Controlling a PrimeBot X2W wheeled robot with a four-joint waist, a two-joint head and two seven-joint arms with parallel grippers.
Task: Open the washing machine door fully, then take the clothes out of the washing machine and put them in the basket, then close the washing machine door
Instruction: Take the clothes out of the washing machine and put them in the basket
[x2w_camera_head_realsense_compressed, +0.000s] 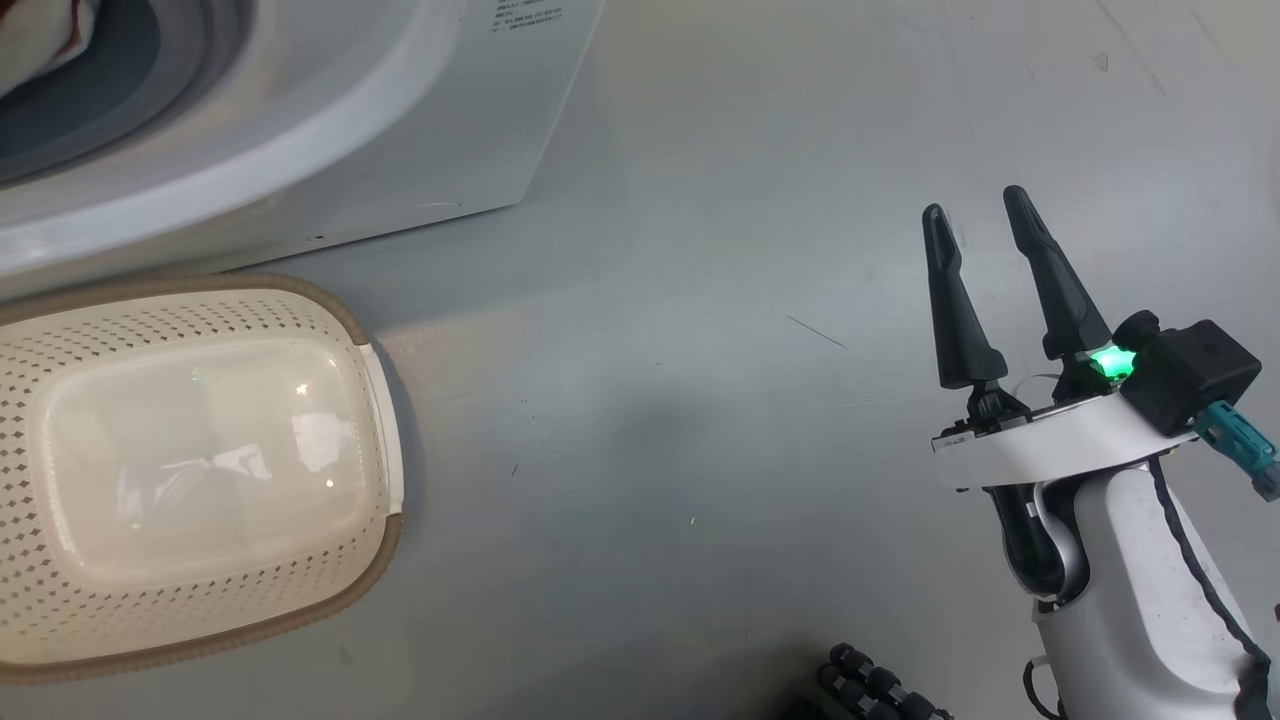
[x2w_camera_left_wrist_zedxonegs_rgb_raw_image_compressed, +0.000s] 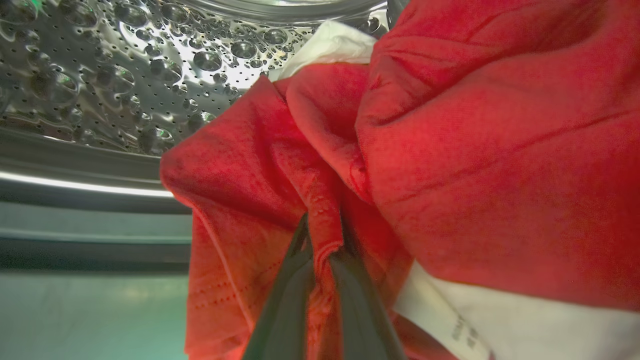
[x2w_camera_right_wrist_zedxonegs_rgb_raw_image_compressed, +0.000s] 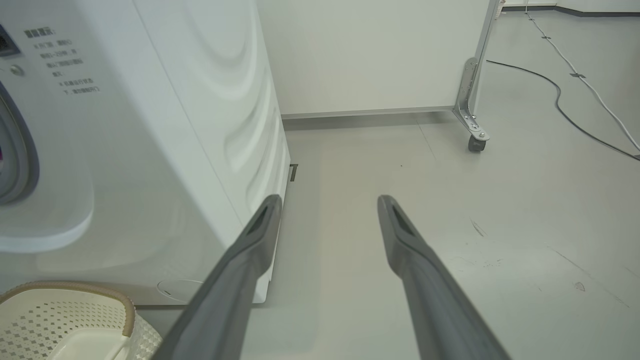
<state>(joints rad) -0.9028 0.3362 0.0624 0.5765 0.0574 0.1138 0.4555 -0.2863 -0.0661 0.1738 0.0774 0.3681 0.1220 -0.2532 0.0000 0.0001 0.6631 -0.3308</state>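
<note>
Left wrist view, lower centre: my left gripper (x2w_camera_left_wrist_zedxonegs_rgb_raw_image_compressed: 324, 235) pinches a thin fold of clothes (x2w_camera_left_wrist_zedxonegs_rgb_raw_image_compressed: 475, 150); pulling may slip it. My right gripper (x2w_camera_head_realsense_compressed: 975, 202) is spread.

Bright red fabric garment (x2w_camera_left_wrist_zedxonegs_rgb_raw_image_compressed: 500, 150): white trim at 12 and 5 o'clock.
Shiny perforated steel drum (x2w_camera_left_wrist_zedxonegs_rgb_raw_image_compressed: 125, 75): silver, dimpled dot pattern.
Cream plastic basket (x2w_camera_head_realsense_compressed: 150, 315): diamond perforations, brown woven-look rim.
Boxy white washing machine (x2w_camera_right_wrist_zedxonegs_rgb_raw_image_compressed: 175, 125): grey seal ring (x2w_camera_right_wrist_zedxonegs_rgb_raw_image_compressed: 30, 165) at 9 o'clock.
</note>
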